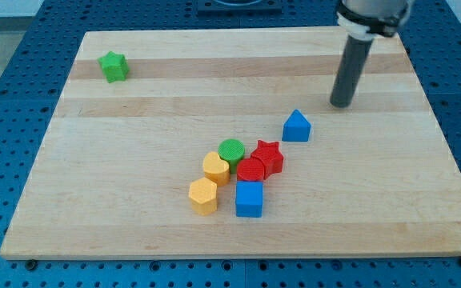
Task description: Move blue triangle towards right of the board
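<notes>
The blue triangle lies on the wooden board, right of centre. My tip stands on the board up and to the right of it, a short gap away and not touching. The dark rod rises from the tip toward the view's top right.
A cluster sits below and left of the blue triangle: red star, red cylinder, green cylinder, yellow heart, yellow hexagon, blue cube. A green star lies at the top left.
</notes>
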You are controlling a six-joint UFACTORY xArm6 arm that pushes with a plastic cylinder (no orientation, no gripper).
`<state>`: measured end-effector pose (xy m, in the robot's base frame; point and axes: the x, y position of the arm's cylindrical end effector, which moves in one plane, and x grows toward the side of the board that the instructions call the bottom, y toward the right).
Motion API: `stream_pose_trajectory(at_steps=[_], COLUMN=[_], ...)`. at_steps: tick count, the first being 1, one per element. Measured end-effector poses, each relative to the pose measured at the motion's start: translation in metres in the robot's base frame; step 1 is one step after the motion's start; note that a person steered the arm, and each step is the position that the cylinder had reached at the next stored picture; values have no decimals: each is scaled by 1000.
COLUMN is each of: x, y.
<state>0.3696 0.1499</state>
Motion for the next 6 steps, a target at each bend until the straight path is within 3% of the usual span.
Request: stream_pose_trajectory(at_steps=[1,3,6], x=[-27,11,66], y=[-29,-129,-100])
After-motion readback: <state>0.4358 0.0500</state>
